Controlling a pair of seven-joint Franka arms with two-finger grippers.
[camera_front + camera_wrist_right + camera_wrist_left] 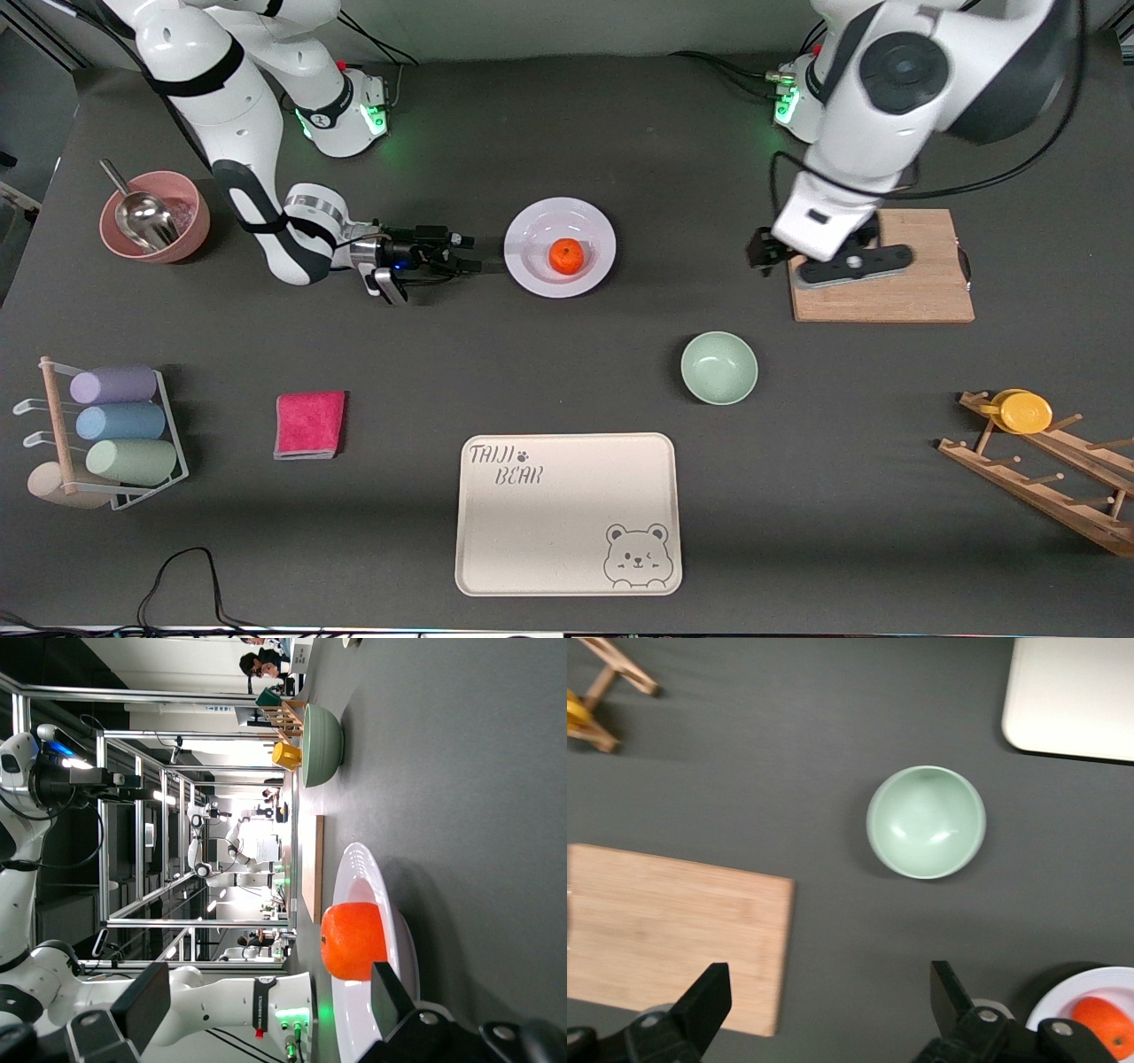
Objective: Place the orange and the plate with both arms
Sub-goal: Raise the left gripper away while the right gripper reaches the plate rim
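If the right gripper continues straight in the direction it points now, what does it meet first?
Most likely the rim of the plate. The right gripper, open and low beside it, points along the table at it. The orange sits on the plate just past that rim.

Even overhead light, soft short shadows on dark desk; front view sharp; left wrist view slightly blurred; bright glare in right wrist view's background.

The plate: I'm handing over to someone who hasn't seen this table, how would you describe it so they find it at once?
Start at the cream bear tray nearest the front camera, then move away from the camera past the mint-green bowl. The plate lies mid-table, with the right gripper low beside it. It is the only pale, wide-rimmed round dish, and the orange sits in it.
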